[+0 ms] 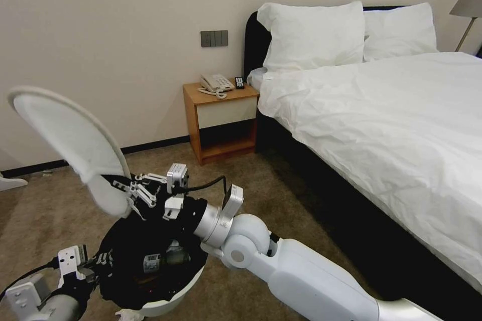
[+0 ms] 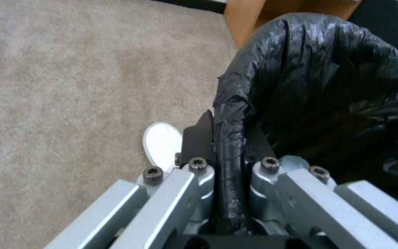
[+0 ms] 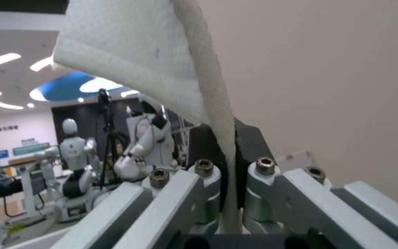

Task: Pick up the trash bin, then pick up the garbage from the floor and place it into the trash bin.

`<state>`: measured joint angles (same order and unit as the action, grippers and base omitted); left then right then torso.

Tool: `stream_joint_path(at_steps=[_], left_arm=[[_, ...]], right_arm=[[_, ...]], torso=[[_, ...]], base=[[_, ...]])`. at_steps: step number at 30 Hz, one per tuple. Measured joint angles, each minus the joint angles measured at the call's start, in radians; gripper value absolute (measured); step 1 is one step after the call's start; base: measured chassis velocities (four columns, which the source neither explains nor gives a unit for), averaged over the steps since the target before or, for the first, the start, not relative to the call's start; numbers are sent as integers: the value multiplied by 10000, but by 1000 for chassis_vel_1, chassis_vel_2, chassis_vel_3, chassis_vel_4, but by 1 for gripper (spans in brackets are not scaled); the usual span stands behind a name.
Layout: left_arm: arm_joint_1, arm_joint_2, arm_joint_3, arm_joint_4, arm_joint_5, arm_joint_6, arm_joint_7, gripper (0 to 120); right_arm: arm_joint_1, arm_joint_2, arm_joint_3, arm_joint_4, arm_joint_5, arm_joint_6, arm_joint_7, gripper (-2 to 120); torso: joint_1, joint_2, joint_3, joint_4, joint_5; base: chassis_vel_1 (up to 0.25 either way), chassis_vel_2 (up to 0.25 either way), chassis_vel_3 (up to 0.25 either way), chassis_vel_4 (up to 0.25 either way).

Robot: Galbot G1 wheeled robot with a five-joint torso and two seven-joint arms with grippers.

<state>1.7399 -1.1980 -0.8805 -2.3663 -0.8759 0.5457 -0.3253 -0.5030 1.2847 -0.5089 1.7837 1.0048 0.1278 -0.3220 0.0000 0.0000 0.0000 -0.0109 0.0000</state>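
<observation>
The trash bin [image 1: 173, 293], white with a black bag over its rim, hangs low in front of me. My left gripper [image 1: 98, 261] is shut on its near-left rim; the left wrist view shows that gripper [image 2: 229, 145] clamped on the bag-covered rim [image 2: 229, 114]. My right gripper [image 1: 128, 191] is shut on the edge of a white slipper [image 1: 70, 133], held tilted upward just above the bin's far rim. In the right wrist view the right gripper [image 3: 229, 152] pinches the slipper [image 3: 139, 58]. Some garbage with a label [image 1: 153, 262] lies inside the bin. Another white slipper [image 2: 162, 143] lies on the carpet below.
A wooden nightstand [image 1: 221, 120] with a telephone [image 1: 216, 83] stands against the wall ahead. The bed [image 1: 401, 125] runs along the right. Open carpet [image 1: 55, 210] lies to the left, with a white object [image 1: 10, 183] at its far left edge.
</observation>
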Motion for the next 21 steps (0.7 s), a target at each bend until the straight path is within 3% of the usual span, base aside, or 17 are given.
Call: stream_joint_path(at_steps=[21], left_arm=[[35, 44, -48, -87, -80, 1, -1, 4]], right_arm=[[-771, -567, 325, -676, -655, 37, 36, 1]], torso=[[0, 0, 0, 1, 1]], base=[[0, 0, 0, 0]])
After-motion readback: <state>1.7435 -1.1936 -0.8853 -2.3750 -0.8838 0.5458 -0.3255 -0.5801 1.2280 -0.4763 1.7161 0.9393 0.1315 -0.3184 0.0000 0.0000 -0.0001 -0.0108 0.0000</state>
